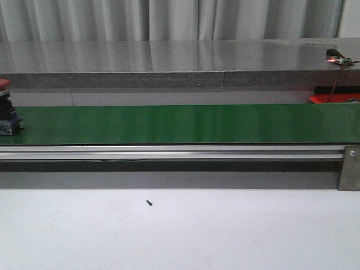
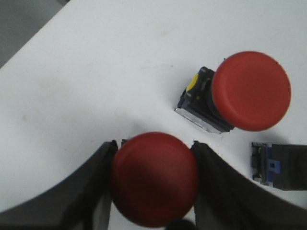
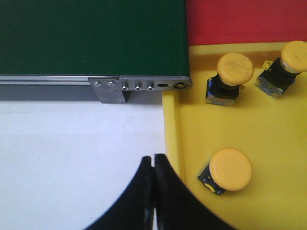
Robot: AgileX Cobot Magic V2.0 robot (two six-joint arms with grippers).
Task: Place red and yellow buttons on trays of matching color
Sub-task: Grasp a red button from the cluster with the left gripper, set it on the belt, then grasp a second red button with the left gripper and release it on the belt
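In the left wrist view my left gripper [image 2: 154, 144] is shut on a red button [image 2: 153, 178], its fingers pressing both sides of the cap over the white table. A second red button [image 2: 250, 91] stands upright nearby. Another red button [image 1: 5, 107] stands at the far left end of the green belt [image 1: 180, 124]. My right gripper [image 3: 153, 160] is shut and empty, over the white table beside the yellow tray [image 3: 273, 129]. Three yellow buttons [image 3: 229, 168] [image 3: 234, 69] [image 3: 292, 56] lie in that tray. The red tray [image 3: 244, 21] sits beyond it. Neither gripper shows in the front view.
A black and blue switch block [image 2: 280, 166] lies near the second red button. The belt's metal end bracket [image 3: 144, 85] meets the yellow tray's corner. A small dark speck [image 1: 149, 202] lies on the white table. A grey ledge [image 1: 180, 62] runs behind the belt.
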